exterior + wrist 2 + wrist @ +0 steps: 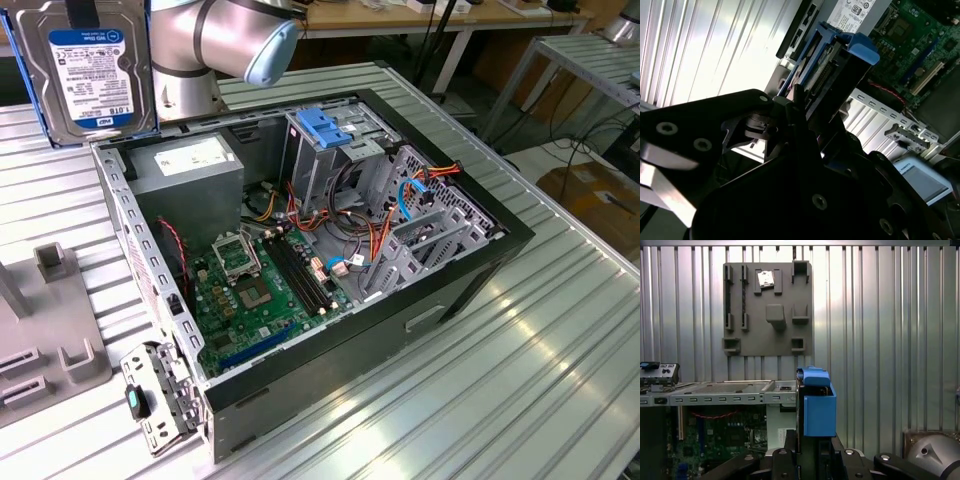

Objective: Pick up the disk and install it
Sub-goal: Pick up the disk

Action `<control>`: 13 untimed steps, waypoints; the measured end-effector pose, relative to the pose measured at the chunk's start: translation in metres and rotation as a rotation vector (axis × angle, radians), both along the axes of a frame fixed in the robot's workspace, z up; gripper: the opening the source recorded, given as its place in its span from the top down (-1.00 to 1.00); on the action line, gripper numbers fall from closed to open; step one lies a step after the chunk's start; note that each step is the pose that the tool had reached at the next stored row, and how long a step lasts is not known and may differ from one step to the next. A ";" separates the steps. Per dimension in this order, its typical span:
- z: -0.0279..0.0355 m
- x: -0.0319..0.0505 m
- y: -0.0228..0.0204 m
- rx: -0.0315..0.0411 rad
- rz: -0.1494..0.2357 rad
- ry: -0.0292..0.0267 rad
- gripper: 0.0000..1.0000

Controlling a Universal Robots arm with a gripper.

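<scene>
The disk [100,75] is a silver drive with a white label, a blue top band and blue frame edges. It hangs upright above the back corner of the open computer case [500,250], at the exterior view's left. My gripper [85,10] is shut on its top edge. In both wrist views the disk [818,407] [832,65] shows edge-on, with its blue frame sticking out from between my dark fingers [787,452]. The case's rim and motherboard lie beyond it.
Inside the case are a grey power-supply box [190,165], a metal cage with a blue latch [325,125], the green motherboard [260,290] and loose orange and blue cables [400,200]. A grey fixture plate [767,305] lies on the ribbed metal table beside the case.
</scene>
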State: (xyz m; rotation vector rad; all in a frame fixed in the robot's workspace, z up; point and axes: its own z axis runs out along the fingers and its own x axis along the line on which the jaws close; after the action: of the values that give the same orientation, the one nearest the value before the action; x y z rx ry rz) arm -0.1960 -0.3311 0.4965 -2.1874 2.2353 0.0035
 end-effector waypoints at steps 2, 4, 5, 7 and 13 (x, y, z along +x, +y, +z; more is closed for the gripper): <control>0.0000 0.0032 0.0000 0.0001 0.000 -0.0001 0.30; 0.0000 0.0071 0.0000 0.0001 0.000 -0.0001 0.30; -0.0001 0.0088 0.0000 0.0002 0.000 -0.0001 0.30; -0.0001 0.0130 0.0000 0.0001 0.000 -0.0001 0.30; 0.0000 0.0254 0.0000 0.0000 0.000 0.0000 0.30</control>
State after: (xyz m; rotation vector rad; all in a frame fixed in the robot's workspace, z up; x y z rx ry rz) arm -0.1706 -0.3311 0.4964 -2.1874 2.2351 0.0035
